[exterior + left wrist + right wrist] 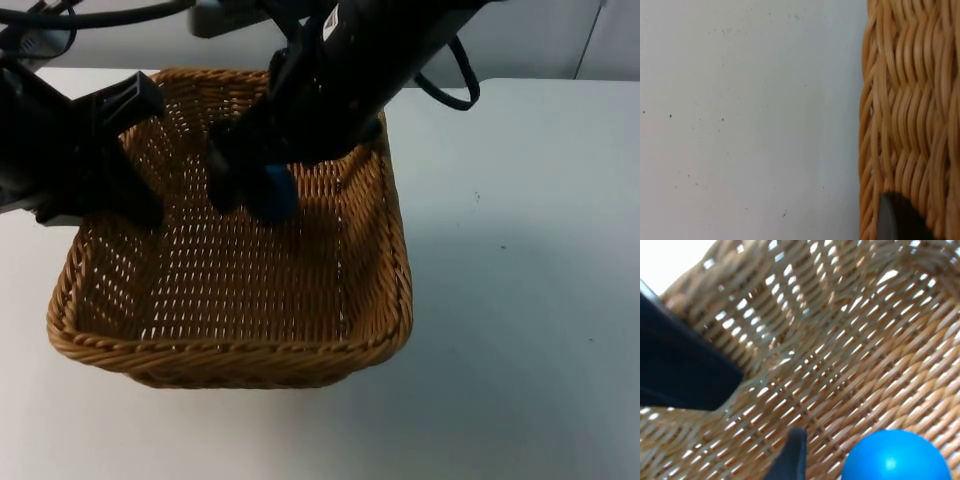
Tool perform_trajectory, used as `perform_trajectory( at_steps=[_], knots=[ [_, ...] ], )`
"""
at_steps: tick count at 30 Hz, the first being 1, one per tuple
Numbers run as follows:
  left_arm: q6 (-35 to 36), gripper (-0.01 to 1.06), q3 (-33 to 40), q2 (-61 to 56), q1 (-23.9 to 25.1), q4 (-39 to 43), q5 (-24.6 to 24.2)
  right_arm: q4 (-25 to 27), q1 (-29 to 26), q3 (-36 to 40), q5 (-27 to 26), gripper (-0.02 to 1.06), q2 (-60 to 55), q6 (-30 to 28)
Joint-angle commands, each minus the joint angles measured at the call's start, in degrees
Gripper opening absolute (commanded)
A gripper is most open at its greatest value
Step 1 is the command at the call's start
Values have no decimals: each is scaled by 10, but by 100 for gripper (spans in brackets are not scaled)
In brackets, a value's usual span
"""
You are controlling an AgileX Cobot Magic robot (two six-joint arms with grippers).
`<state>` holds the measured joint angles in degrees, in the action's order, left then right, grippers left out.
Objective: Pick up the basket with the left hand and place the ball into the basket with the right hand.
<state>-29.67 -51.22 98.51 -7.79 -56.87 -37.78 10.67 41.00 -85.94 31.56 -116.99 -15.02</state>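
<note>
Basket (230, 330), blue ball (896, 456) inside.

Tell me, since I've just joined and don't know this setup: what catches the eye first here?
The big wicker basket in the middle of the white table stands out first. Next, the right pincer reaching down inside it with a blue ball just above the woven floor. The left pincer sits at the basket's left wall.
</note>
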Motion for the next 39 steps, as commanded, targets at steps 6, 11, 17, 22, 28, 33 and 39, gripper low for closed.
perform_trajectory(
  at_steps=[6,11,17,22,28,33,39],
  knots=[
    [1,12,0,-7,0,-14,-1,-17,1,-3,33,85,71,-4],
    [2,12,0,-7,0,-17,1,-22,1,-2,71,85,117,-4],
    [2,12,0,5,-35,-47,55,-68,1,-2,109,85,175,13],
    [1,12,-14,42,-81,-63,85,-84,1,1,134,82,211,15],
    [1,12,-70,95,-114,-64,79,-116,0,59,122,82,280,35],
    [0,12,-96,120,-120,-77,81,-112,-19,136,91,82,359,62],
    [-8,12,-101,144,-120,-85,91,-100,-26,227,64,82,461,86]
  ],
)
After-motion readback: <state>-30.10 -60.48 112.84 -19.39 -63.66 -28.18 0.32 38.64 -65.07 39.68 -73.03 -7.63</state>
